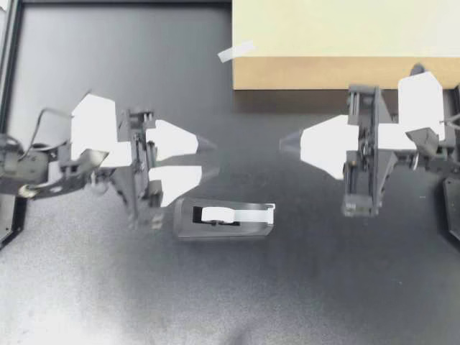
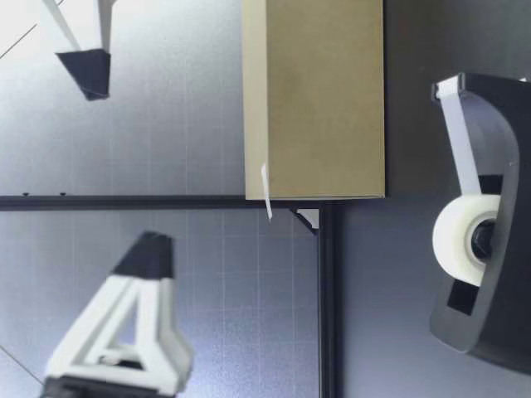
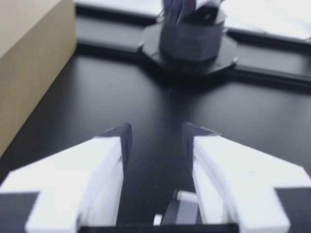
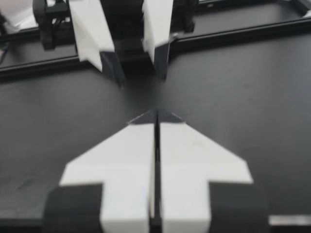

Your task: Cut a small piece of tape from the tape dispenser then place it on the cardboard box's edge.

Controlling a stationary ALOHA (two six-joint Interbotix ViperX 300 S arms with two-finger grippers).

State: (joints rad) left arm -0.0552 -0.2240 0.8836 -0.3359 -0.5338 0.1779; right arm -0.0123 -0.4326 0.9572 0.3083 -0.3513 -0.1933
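Note:
A short strip of white tape [image 1: 236,52] sticks on the left edge of the cardboard box [image 1: 345,43] at the back of the table, half of it overhanging. The dark tape dispenser [image 1: 224,219] with its white roll [image 1: 215,214] lies at the table's middle front. My left gripper [image 1: 212,158] hovers just behind the dispenser, open and empty, pointing right. Facing it, my right gripper [image 1: 284,144] is shut on nothing. The low view shows the tape [image 2: 265,192] hanging off the box's corner [image 2: 315,99] and the dispenser [image 2: 489,249] close to that camera.
A dark frame rail [image 1: 7,86] runs along the table's left side. In the left wrist view the box [image 3: 29,73] stands beside my open gripper [image 3: 155,133], with the other arm [image 3: 192,24] ahead. The right wrist view shows my left gripper [image 4: 138,65] ahead of the shut one [image 4: 156,114].

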